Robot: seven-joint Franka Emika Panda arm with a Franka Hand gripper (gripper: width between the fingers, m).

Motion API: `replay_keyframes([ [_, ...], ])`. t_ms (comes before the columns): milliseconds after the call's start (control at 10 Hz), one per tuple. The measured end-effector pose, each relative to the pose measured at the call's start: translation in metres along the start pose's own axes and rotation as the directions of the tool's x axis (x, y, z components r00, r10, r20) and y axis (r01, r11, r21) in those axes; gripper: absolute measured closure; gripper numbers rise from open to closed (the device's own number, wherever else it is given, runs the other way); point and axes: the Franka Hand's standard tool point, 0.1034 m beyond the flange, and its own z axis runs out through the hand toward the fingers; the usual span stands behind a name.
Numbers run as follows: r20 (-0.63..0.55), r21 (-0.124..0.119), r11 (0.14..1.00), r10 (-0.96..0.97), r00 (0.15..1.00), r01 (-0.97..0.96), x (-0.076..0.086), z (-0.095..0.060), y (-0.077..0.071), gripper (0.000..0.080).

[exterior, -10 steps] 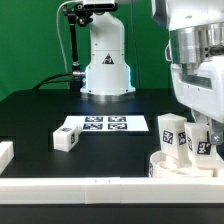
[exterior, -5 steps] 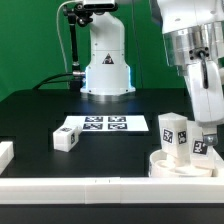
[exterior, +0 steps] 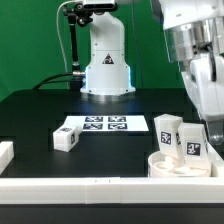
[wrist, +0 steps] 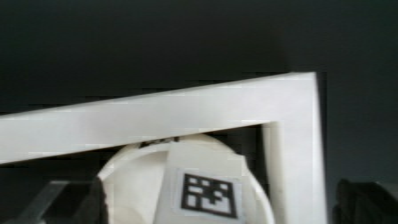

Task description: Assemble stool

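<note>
Seat at the tabletop's front corner on the exterior view's right, tucked against the border bars, with two legs upright on it, just beside each other. Leg-fitting step in hand, by the look of it, roughly halfway. End effector poised above the nearer leg; fingers apart. Next move likely calling for a reach across to the loose leg beside the marker board, then a square grasp. Counted: one seat, three legs, one marker board, plus one white block cut off at the exterior view's left edge
</note>
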Motion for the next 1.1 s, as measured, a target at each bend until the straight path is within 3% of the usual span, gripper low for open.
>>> replay_keyframes([
  [200, 0.009, 0.010, 0.988, -0.156, 0.988, 0.156, -0.006, -0.010, -0.007, 0.0151],
  [600, 0.004, 0.005, 0.916, -0.401, 0.916, 0.401, -0.004, -0.007, -0.005, 0.0151],
  [700, 0.017, -0.036, 0.828, -0.560, 0.829, 0.560, -0.006, -0.009, -0.003, 0.0151],
  [900, 0.031, -0.051, 0.691, -0.720, 0.693, 0.721, -0.009, -0.012, -0.001, 0.0151],
  [1100, 0.043, -0.044, 0.572, -0.818, 0.574, 0.819, -0.012, -0.017, -0.003, 0.0151],
])
